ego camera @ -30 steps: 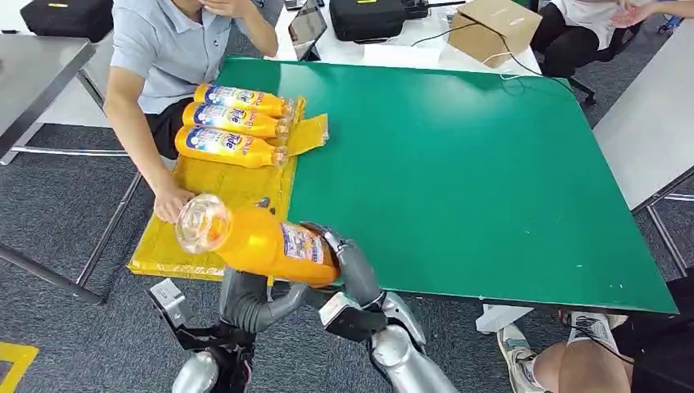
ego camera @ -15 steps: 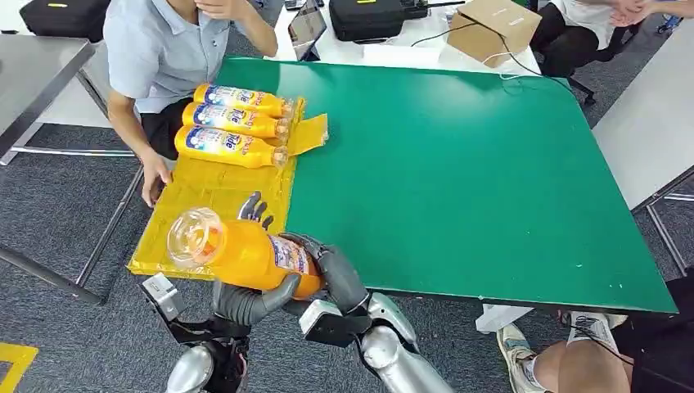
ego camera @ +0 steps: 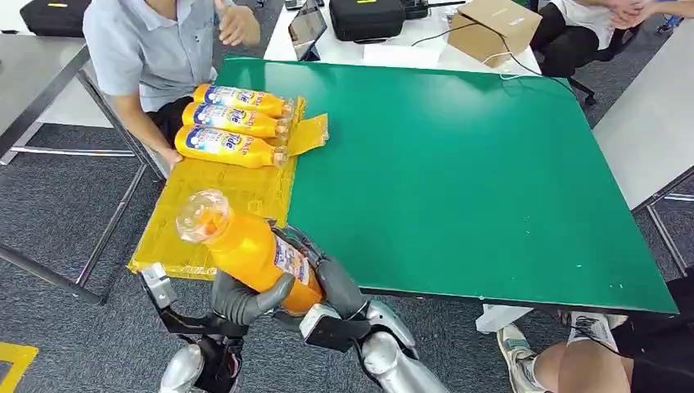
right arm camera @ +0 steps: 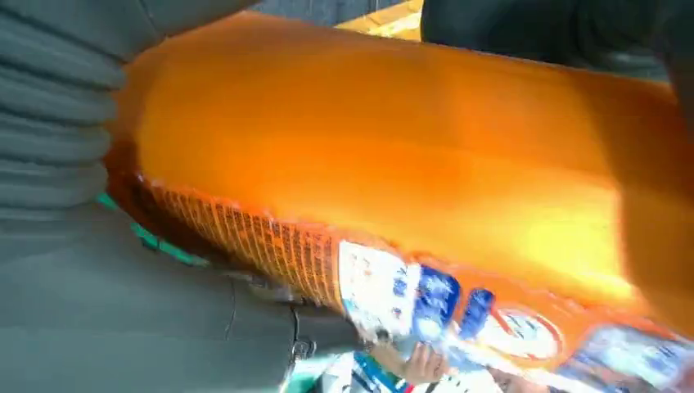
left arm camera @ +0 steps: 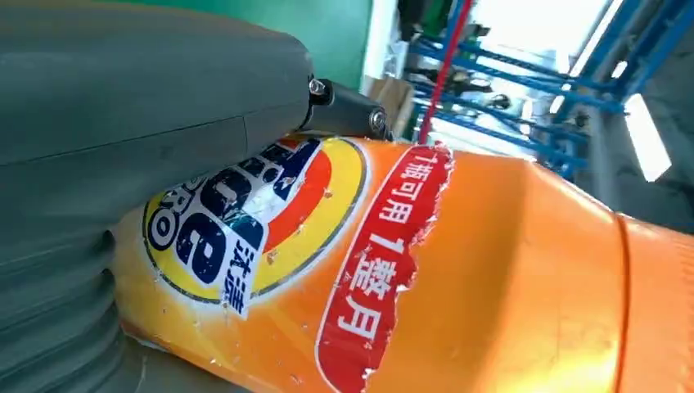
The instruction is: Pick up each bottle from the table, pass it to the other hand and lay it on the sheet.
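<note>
Head view: the orange detergent bottle [ego camera: 250, 250] hangs above the near edge of the yellow sheet [ego camera: 213, 201], with the left hand [ego camera: 241, 299] and right hand [ego camera: 331, 282] both wrapped on its lower body, fingers curled around it. If one hand lets go before the other grips firmly, the heavy tilted bottle could slip and fall to the floor. The left wrist view shows the torn red label text; the head view shows three bottles [ego camera: 233, 123] lying on the sheet.
</note>
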`<action>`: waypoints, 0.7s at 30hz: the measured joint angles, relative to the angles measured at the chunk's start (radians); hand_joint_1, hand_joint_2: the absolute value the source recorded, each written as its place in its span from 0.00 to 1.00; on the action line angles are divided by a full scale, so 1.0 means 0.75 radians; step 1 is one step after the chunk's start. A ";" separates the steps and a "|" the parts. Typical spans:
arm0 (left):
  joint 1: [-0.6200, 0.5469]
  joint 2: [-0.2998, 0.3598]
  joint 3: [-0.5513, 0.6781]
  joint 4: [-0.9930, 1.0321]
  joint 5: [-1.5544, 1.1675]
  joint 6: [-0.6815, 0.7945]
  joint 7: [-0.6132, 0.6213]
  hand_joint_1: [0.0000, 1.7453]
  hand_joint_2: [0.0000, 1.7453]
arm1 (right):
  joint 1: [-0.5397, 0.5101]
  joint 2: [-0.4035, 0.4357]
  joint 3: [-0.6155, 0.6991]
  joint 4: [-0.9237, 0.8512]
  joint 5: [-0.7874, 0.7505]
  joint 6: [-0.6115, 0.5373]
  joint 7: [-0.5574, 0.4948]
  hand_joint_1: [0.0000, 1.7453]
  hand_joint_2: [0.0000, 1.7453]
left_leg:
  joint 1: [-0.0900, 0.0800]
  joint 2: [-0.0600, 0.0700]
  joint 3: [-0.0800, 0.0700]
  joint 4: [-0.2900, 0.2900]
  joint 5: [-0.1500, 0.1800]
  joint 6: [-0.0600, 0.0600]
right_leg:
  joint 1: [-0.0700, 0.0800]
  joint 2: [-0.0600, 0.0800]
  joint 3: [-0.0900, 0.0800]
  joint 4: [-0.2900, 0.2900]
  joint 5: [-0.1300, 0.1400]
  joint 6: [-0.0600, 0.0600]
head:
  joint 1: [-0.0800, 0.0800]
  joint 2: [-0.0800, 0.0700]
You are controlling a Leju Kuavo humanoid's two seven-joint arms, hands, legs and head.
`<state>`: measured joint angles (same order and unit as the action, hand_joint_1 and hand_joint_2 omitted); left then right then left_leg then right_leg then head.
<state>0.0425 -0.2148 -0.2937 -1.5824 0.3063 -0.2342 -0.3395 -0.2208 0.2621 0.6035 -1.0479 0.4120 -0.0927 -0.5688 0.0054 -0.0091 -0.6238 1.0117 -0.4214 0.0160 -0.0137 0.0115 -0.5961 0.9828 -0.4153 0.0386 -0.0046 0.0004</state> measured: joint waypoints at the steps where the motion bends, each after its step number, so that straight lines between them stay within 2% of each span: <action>1: 0.001 0.002 0.003 0.000 -0.003 0.008 0.012 1.00 1.00 | 0.005 0.001 -0.003 -0.002 0.000 -0.003 0.001 0.00 0.00 | 0.000 0.000 0.000 0.000 0.000 0.000 | 0.000 0.000 0.000 0.000 0.000 0.000 | -0.001 0.000; 8: -0.036 0.037 0.051 0.006 -0.167 0.180 0.050 1.00 1.00 | 0.025 0.000 -0.035 -0.035 0.024 -0.086 -0.014 0.00 0.00 | 0.000 0.000 0.000 0.000 0.000 0.000 | 0.000 0.000 0.000 0.000 0.000 0.000 | -0.001 0.000; 15: -0.161 0.077 0.112 0.098 -0.790 0.638 0.095 1.00 1.00 | 0.057 0.000 -0.091 -0.129 0.008 -0.224 -0.020 0.00 0.00 | 0.000 0.000 0.000 0.000 0.001 0.000 | 0.000 0.000 0.000 0.000 0.000 0.000 | 0.000 0.000; 21: -0.347 0.112 0.143 0.297 -1.136 0.679 0.154 1.00 1.00 | 0.062 0.001 -0.110 -0.166 0.002 -0.249 -0.014 0.00 0.00 | 0.000 -0.001 0.000 0.000 0.001 0.000 | 0.000 0.000 0.000 0.000 0.000 0.000 | 0.000 0.000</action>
<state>-0.2177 -0.1309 -0.1866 -1.3598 -0.5454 0.2751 -0.2243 -0.1744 0.2628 0.5211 -1.1723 0.4135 -0.2792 -0.5795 0.0054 -0.0097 -0.6238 1.0118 -0.4206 0.0161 -0.0138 0.0113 -0.5957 0.9830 -0.4150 0.0387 -0.0049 0.0004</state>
